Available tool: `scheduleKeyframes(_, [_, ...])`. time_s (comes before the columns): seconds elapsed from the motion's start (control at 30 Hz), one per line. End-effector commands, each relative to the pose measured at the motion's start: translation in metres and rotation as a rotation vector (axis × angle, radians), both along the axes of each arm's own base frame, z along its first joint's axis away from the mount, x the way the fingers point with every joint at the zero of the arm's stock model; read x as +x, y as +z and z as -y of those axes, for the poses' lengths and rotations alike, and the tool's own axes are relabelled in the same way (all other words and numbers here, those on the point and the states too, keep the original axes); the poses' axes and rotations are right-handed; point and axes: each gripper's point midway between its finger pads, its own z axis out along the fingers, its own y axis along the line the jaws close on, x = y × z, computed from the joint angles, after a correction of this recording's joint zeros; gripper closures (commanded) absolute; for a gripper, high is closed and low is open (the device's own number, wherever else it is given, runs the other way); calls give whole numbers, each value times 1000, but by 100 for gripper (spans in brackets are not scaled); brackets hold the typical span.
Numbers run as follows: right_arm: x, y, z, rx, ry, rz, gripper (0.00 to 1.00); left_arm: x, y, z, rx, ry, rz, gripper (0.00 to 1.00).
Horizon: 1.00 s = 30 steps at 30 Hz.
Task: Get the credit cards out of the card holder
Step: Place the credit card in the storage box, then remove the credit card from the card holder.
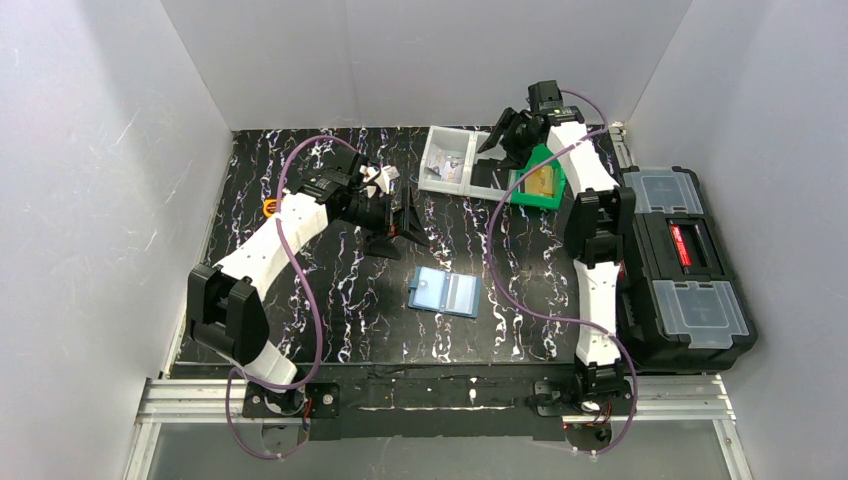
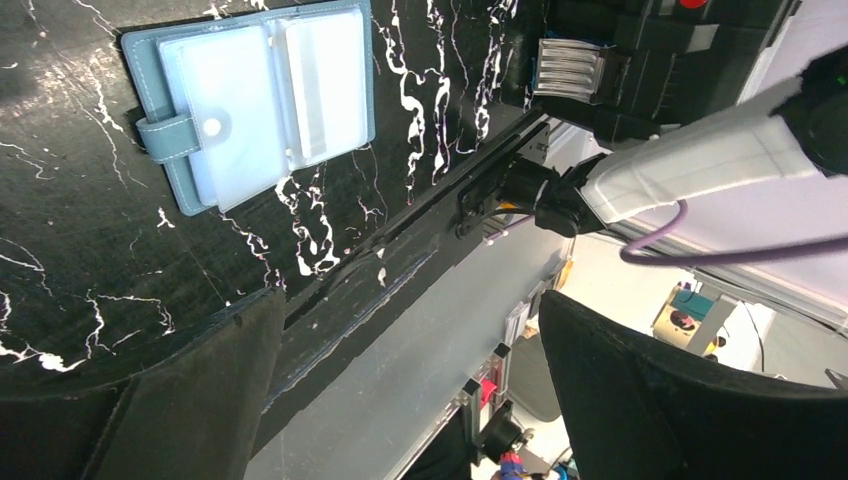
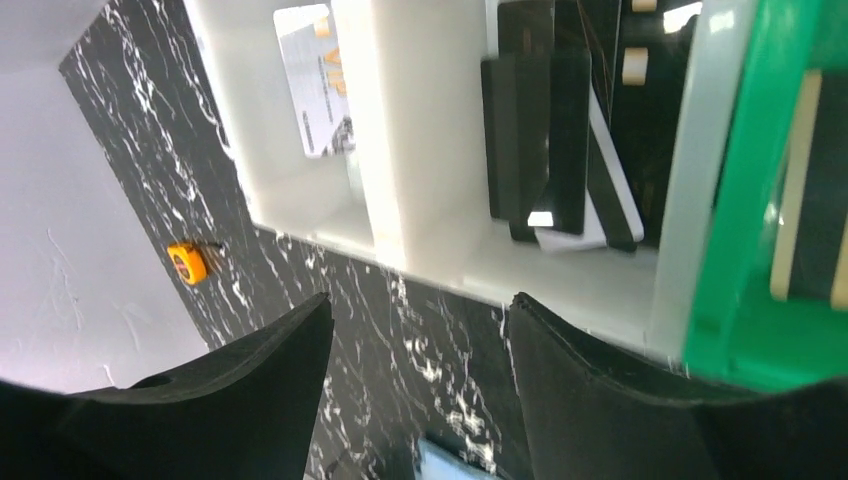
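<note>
The card holder lies unfolded and flat on the black marbled table, its pale clear sleeves up; it also shows in the left wrist view. I cannot tell whether cards sit in the sleeves. My left gripper hovers open just behind it, nothing between its fingers. My right gripper hangs open and empty above the clear bin. In that bin lie a white credit card in one compartment and black credit cards in the other.
A green bin stands right of the clear bin. A black toolbox fills the table's right edge. A small orange object lies at the left edge. White walls enclose the table on three sides.
</note>
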Motion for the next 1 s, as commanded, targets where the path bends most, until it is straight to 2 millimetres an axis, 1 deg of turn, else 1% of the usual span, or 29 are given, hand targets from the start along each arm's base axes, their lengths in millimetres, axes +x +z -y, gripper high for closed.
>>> scheduleKeyframes(0.0, [-34, 63, 8, -7, -15, 53, 27, -1, 9, -7, 19, 7, 49, 2])
scheduleKeyframes(0.13, [-74, 66, 11, -37, -44, 45, 27, -1, -5, 0, 66, 3, 51, 2])
scheduleKeyframes(0.23, [-107, 64, 14, 0, -71, 50, 28, -2, -24, 7, 173, -13, 87, 2])
scheduleKeyframes(0.27, [-120, 71, 17, 11, -79, 67, 28, -4, -31, 10, 208, -23, 95, 2])
scheduleKeyframes(0.3, [-131, 61, 19, 10, -88, 47, 28, -6, -38, 13, 247, -29, 109, 2])
scheduleKeyframes(0.33, [-145, 65, 22, 13, -95, 56, 28, -8, -45, 16, 286, -39, 120, 2])
scheduleKeyframes(0.4, [-169, 56, 27, 9, -102, 45, 28, -11, -60, 25, 346, -60, 132, 2])
scheduleKeyframes(0.5, [-204, 42, 37, -5, -116, 29, 28, -13, -80, 39, 422, -89, 145, 5])
scheduleKeyframes(0.53, [-219, 31, 41, -14, -123, 7, 28, -13, -89, 43, 448, -101, 143, 7])
scheduleKeyframes(0.57, [-228, 27, 43, -15, -126, 2, 27, -14, -94, 48, 468, -111, 151, 11])
scheduleKeyframes(0.63, [-247, 19, 47, -14, -131, -9, 27, -16, -105, 56, 502, -130, 158, 21])
scheduleKeyframes(0.73, [-268, 9, 51, -9, -138, -18, 27, -23, -123, 68, 547, -163, 154, 31])
scheduleKeyframes(0.77, [-273, 6, 53, -12, -141, -20, 27, -24, -127, 72, 556, -173, 155, 33])
scheduleKeyframes(0.87, [-286, 1, 55, -10, -144, -26, 27, -27, -140, 79, 597, -191, 169, 36])
scheduleKeyframes(0.97, [-294, 0, 56, -4, -140, -28, 26, -28, -145, 85, 624, -203, 190, 37])
